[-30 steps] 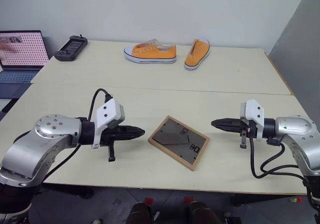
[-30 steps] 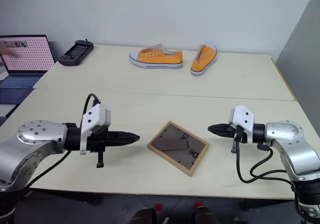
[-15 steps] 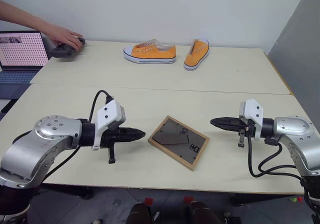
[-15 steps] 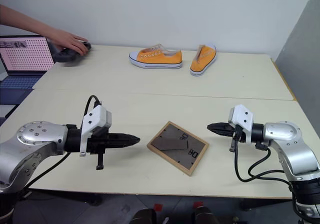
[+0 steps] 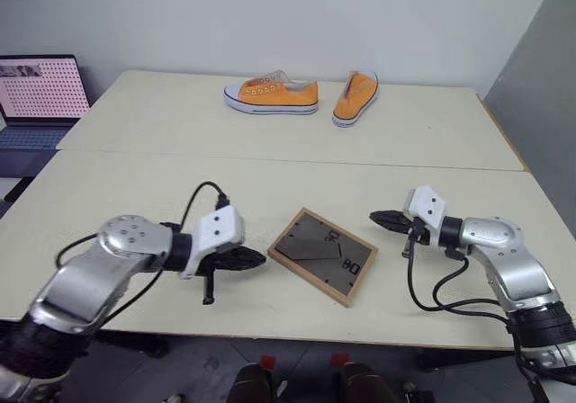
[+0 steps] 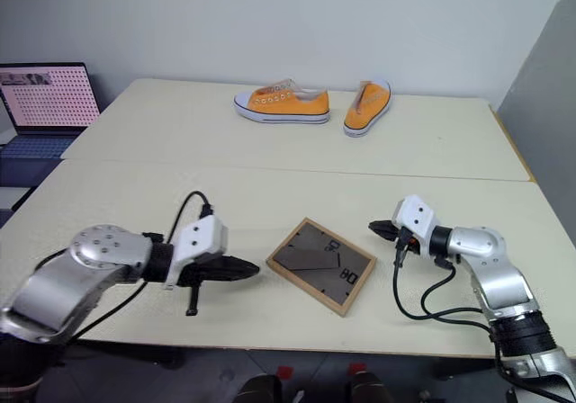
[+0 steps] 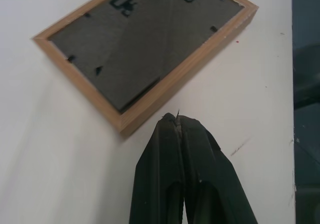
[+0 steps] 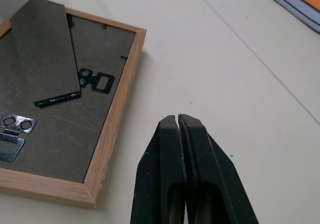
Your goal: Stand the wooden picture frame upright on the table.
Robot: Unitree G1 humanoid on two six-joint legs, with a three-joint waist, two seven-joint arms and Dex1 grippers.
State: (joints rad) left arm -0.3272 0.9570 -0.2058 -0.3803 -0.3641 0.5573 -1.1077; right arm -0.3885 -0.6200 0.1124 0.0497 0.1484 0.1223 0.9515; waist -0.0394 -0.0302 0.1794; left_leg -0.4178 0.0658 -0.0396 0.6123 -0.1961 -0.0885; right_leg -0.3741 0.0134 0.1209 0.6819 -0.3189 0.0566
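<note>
The wooden picture frame (image 5: 321,255) lies flat, back board up, on the near slab of the tabletop (image 5: 270,165), between my two claws. My left claw (image 5: 261,259) is pinched closed and empty, its tip just beside the frame's left corner. My right claw (image 5: 374,217) is also closed on nothing, near the right corner

The picture frame (image 5: 322,255) lies face down, so its photo side is hidden against the table (image 5: 270,183). The laptop (image 5: 40,97) runs off the edge, its screen too small to read.
</note>
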